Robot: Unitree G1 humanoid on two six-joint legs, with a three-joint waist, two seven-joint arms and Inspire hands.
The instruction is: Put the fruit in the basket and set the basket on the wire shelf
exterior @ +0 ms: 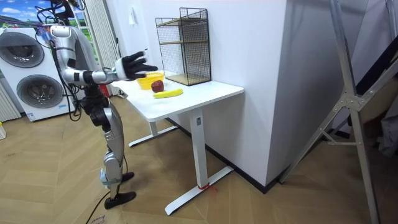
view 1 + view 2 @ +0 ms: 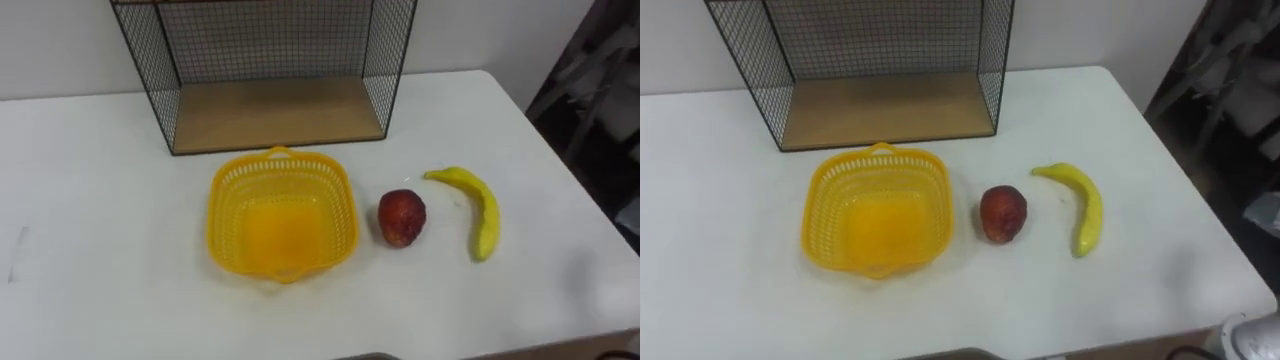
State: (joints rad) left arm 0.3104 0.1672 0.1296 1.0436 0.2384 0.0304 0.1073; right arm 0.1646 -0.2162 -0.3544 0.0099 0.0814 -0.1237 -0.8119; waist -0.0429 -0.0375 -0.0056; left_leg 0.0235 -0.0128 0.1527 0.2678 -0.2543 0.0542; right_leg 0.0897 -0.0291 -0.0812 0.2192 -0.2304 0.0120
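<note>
**Tabletop** (image 2: 100, 220): white, and it carries all the items. The robot stands at the edge on the near side of the basket (image 2: 215, 210).

**Wire shelf** (image 2: 270, 110): just behind the basket with a small gap between them. Its open front faces the basket and its wooden floor is bare.

**Basket:** yellow plastic lattice, upright and empty, with a small handle tab at the far rim and another at the near rim. I judge it light and fairly stiff, though the thin walls may flex if squeezed. Best hold is at a handle tab or across two opposite rims. Keep it level once loaded.

**Robot hand** (image 1: 132, 65): seen in the room view, dark, raised above the tabletop on the near side of the basket. The fingers are spread and straight and grasp nothing. By the body I read it as the right one, but not with certainty.

**Banana** (image 2: 484, 215): right of the basket, beyond the red fruit (image 2: 401, 217), lying flat with its stem end toward the shelf. I judge it light, smooth-skinned and easily bruised. Wrap it gently across the middle.

**Red fruit:** just right of the basket, between it and the banana and touching neither. I judge it firmer and rounder, so it may roll if nudged. Take it from above, around its widest part.

**Status:** no fruit is in the basket yet. The red fruit looks the nearest first pick.
</note>
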